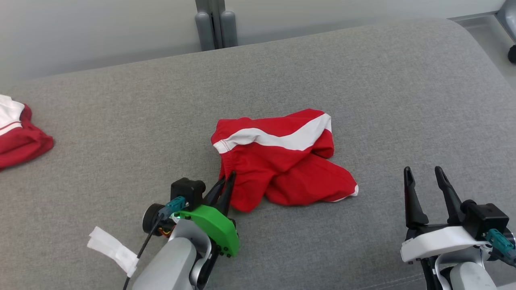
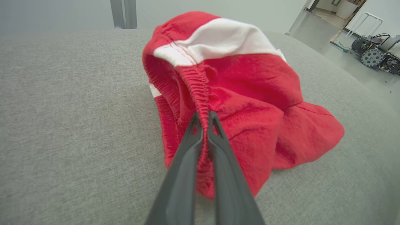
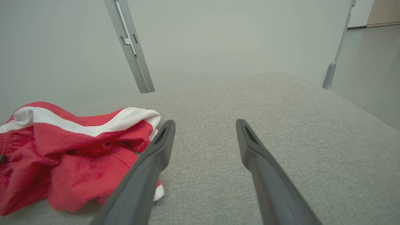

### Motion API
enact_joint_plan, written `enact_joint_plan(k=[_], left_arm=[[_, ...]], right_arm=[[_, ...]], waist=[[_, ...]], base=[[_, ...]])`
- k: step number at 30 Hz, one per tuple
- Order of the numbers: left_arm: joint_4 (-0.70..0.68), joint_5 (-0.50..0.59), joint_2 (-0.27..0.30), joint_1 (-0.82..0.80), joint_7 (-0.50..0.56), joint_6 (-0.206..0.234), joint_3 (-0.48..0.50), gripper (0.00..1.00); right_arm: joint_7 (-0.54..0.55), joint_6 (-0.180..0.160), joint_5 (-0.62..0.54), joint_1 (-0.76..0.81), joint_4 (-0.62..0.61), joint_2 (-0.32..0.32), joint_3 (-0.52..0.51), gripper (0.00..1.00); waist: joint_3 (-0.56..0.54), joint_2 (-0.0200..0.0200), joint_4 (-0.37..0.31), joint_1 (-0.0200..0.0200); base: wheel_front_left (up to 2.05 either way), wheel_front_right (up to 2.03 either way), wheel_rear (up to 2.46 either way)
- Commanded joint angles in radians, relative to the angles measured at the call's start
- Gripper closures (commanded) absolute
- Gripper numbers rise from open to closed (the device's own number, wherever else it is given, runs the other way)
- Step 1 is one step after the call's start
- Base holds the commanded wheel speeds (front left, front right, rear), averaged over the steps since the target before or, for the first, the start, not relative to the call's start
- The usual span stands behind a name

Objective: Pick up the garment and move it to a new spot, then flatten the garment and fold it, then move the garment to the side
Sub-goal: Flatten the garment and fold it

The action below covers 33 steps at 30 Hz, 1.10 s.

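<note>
Pick-up step: left gripper (image 1: 226, 182) clamps the waistband (image 2: 200, 89) of the red shorts (image 1: 290, 169), right gripper (image 1: 427, 177) gapes empty; next, let go of the waistband.

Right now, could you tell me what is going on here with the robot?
The left end effector is shut on the waistband of a crumpled red and white garment lying on the grey cushion. The right end effector hangs open beside the garment, touching nothing. Nothing is flattened or folded yet. A second red-and-white item lies at the cushion's far left.
</note>
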Motion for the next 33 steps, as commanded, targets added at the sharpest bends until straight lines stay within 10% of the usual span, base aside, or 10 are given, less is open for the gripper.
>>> enact_joint_plan(k=[1,19,21,22,33], left_arm=[[-0.012,-0.006,0.022,0.020,-0.010,0.010,0.009,1.00],[-0.098,-0.056,0.143,0.169,0.034,0.036,0.044,1.00],[-0.088,-0.056,0.137,0.170,0.018,0.045,0.048,0.15],[-0.085,-0.053,0.134,0.171,0.007,0.050,0.049,0.00],[-0.155,-0.032,0.122,0.166,-0.061,0.087,0.108,0.00]], right_arm=[[-0.003,0.000,0.002,-0.001,0.001,-0.003,-0.005,0.00],[-0.003,0.000,-0.014,-0.013,0.018,-0.003,-0.005,0.00],[-0.003,0.000,-0.022,-0.022,0.028,-0.003,-0.008,0.00],[-0.003,0.000,-0.027,-0.027,0.036,-0.003,-0.012,0.00],[0.117,0.000,-0.152,-0.207,0.242,-0.003,-0.038,0.00]], waist=[[-0.005,0.0000,0.014,0.0000],[-0.020,0.0000,0.080,0.0000],[-0.022,0.0000,0.083,0.0000],[-0.024,0.0000,0.086,0.0000],[-0.032,0.0000,0.159,0.0000]], base=[[0.00,0.00,0.00],[0.00,0.00,0.00],[0.00,0.00,0.00],[0.00,0.00,0.00],[0.00,0.00,0.00]])
